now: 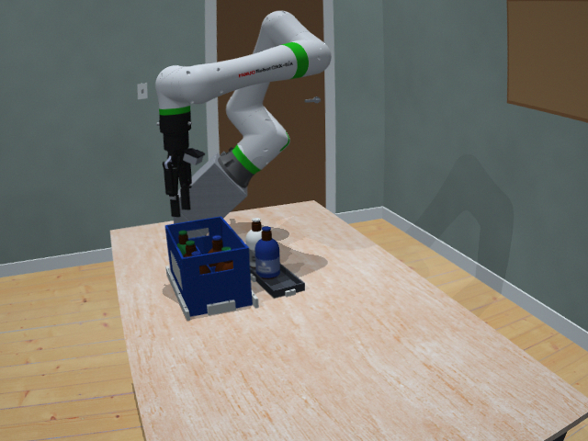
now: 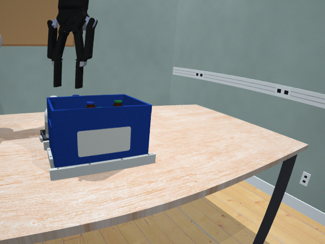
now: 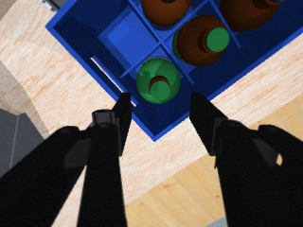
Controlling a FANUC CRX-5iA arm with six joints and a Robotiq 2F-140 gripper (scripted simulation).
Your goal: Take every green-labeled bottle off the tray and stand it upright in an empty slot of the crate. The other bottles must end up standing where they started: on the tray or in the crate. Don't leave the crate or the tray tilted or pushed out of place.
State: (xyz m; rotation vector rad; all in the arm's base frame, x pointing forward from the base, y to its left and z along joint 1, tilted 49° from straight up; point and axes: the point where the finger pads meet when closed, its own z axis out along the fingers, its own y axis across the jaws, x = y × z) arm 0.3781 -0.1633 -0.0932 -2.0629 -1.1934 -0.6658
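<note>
My gripper (image 1: 177, 206) hangs above the far left corner of the blue crate (image 1: 209, 265), clear of its rim. The fingers (image 2: 67, 85) stand partly apart with nothing between them. In the wrist view the gripper (image 3: 161, 106) is right over a green bottle (image 3: 158, 80) that stands upright in a corner slot. A brown bottle with a green cap (image 3: 208, 43) stands in the slot beside it, and the slot on the other side (image 3: 125, 40) is empty. On the black tray (image 1: 280, 282) stand a white bottle (image 1: 255, 237) and a blue bottle (image 1: 267, 258).
The crate (image 2: 98, 129) sits in a low grey frame (image 2: 102, 166) on the wooden table, with the tray close against its right side. More brown bottles (image 3: 166, 7) fill other slots. The robot's grey base (image 1: 216, 189) stands behind the crate.
</note>
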